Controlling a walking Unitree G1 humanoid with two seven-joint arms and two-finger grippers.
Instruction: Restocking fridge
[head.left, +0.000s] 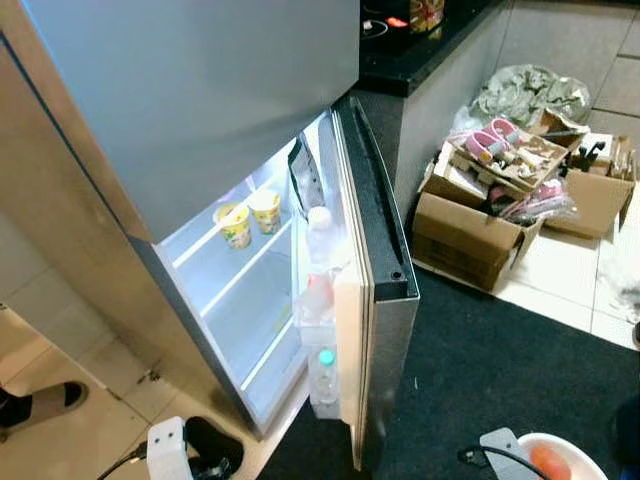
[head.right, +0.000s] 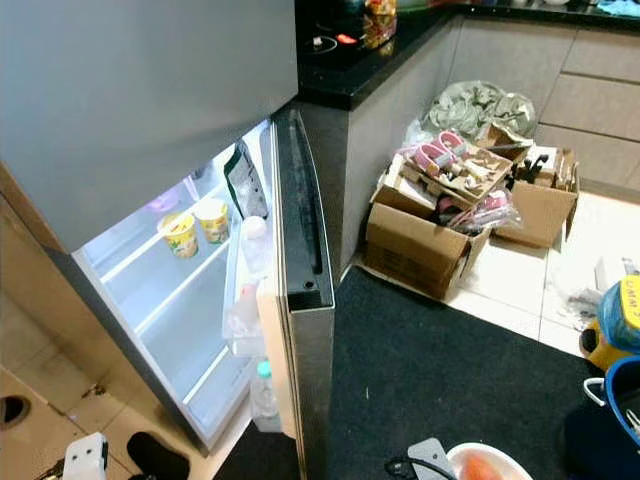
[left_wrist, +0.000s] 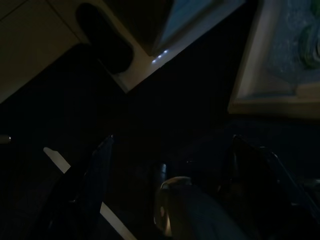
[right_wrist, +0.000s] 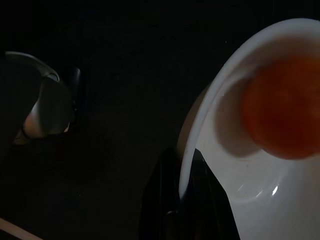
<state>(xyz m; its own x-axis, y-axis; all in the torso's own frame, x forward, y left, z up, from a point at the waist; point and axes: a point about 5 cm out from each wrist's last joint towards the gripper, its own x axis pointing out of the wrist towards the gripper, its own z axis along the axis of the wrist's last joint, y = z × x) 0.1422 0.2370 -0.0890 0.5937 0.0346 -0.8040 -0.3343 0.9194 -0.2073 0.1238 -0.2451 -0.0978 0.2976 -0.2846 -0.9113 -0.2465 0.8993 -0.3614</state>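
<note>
The fridge's lower door stands wide open and the lit inside shows two yellow cups on a glass shelf. Clear bottles stand in the door racks, one with a green cap low down. My right gripper is shut on the rim of a white bowl that holds an orange fruit, low at the right over the black mat. The same bowl peeks in at the head view's bottom edge. My left gripper hangs open in the dark above the mat, near the fridge's foot.
Open cardboard boxes full of clutter sit against the counter base on the right. A black mat covers the floor before the fridge. A black slipper lies by the fridge, and a person's sandalled foot shows at far left.
</note>
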